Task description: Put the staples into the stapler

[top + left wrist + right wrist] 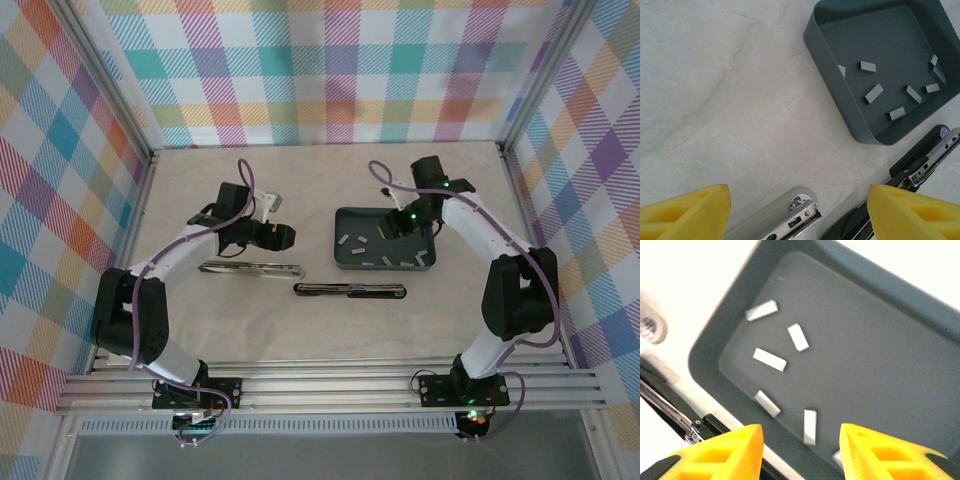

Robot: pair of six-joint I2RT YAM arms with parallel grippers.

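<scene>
**Above the tray (705, 365), fingers parted, nothing held**

My right gripper (800, 431) hangs spread and empty high above the staples (770, 360) scattered on the tray floor. My left gripper (799, 192) gapes wide over the table (715, 100), with a silver stapler's (790, 217) end beneath it and a black stapler (922, 162) beside that.

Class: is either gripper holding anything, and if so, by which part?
Nothing is held: the left gripper and right gripper are both open and empty.

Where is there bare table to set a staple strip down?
Bare table lies wide between the black stapler and the near rail, and between the tray and the back wall. Crowded mid-table: silver stapler, black stapler and tray sit close, right claw over the tray.
</scene>
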